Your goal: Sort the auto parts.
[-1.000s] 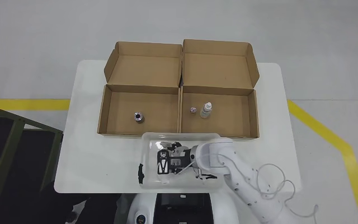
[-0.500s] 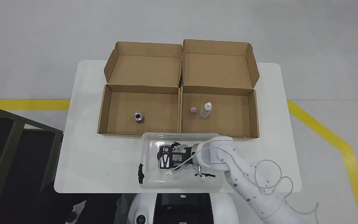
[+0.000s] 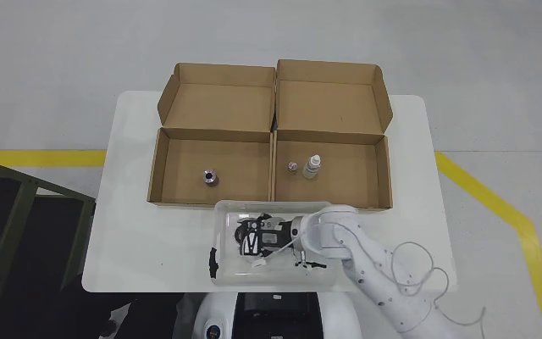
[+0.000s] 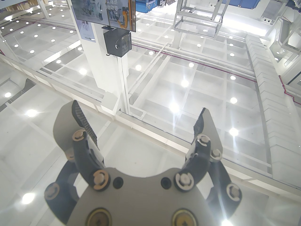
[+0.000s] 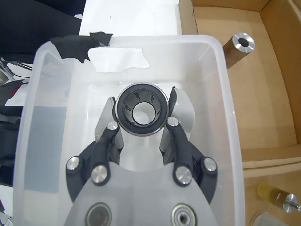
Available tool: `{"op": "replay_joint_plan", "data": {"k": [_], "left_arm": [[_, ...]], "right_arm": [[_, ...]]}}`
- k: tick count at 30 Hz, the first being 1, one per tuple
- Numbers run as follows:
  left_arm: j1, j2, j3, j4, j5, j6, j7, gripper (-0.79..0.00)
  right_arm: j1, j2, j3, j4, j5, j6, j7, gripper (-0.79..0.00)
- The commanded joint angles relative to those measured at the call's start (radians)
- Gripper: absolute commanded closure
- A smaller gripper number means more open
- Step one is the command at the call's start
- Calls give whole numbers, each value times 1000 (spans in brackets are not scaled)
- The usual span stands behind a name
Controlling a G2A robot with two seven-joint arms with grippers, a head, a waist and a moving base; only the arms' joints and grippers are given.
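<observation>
Lower centre of the top view: the right gripper (image 3: 251, 241) sits inside a clear plastic bin (image 3: 222, 209), fingers pinching a black cylindrical bearing (image 5: 124, 109) by its sides. The bearing's long axis stands roughly upright, and the bin floor shows through its bore. There is bare floor around it, and two cardboard boxes (image 3: 174, 191) lie just above the bin. The left gripper (image 4: 139, 108) is spread wide and faces the ceiling.

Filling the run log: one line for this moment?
right gripper: shut on bearing | location: inside clear bin | left gripper: open, pointing up
</observation>
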Motion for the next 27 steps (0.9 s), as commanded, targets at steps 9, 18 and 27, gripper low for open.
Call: {"op": "replay_joint_plan", "data": {"k": [9,18,27], "left_arm": [[0,0,0,0,0,0,0,-785],[0,0,0,0,0,0,0,-785],[0,0,0,0,0,0,0,-785]], "right_arm": [[-56,25,82,-150,88,1,-46,0],[-103,40,150,-287,97,53,-180,0],[-64,45,185,-326,103,56,-277,0]]}}
